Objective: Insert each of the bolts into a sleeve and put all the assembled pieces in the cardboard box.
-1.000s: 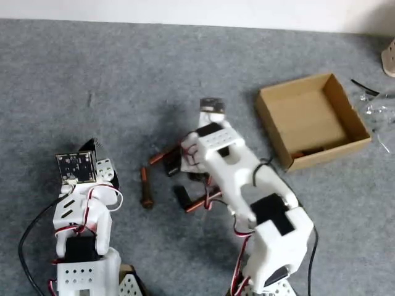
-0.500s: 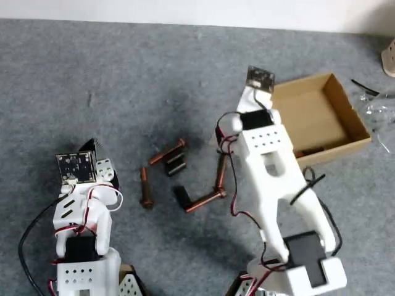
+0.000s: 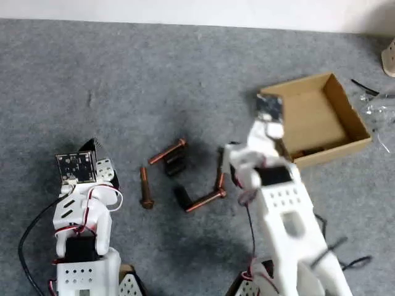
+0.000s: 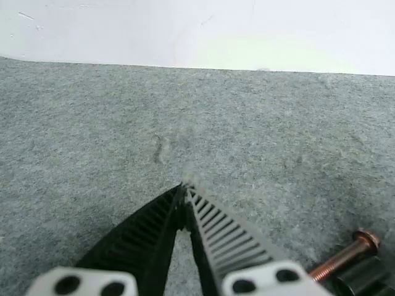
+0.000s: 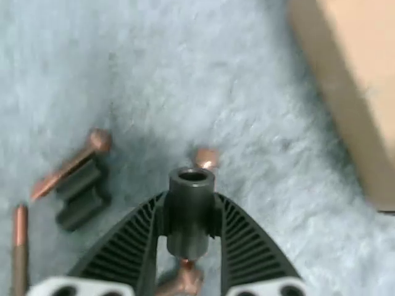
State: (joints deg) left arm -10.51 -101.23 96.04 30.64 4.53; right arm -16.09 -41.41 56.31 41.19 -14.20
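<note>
Black sleeve (image 5: 191, 213) upright in rt hand (image 5: 189, 202), nr cardboard box (image 5: 336, 105).

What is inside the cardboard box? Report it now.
In the cardboard box, an assembled piece, copper and black, lies against the near wall; bare floor elsewhere. The right arm covers the left corner.

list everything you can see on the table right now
mat: one, grey, under everything
box: one, brown, on the mat's right side
bolts: four, copper, mid-mat
sleeves: four, black, three among the bolts, one gripped upright
wires: a few, dark and clear, beside the box
left tool: one, black, shut, over bare mat
right tool: one, black, shut on a sleeve
</note>
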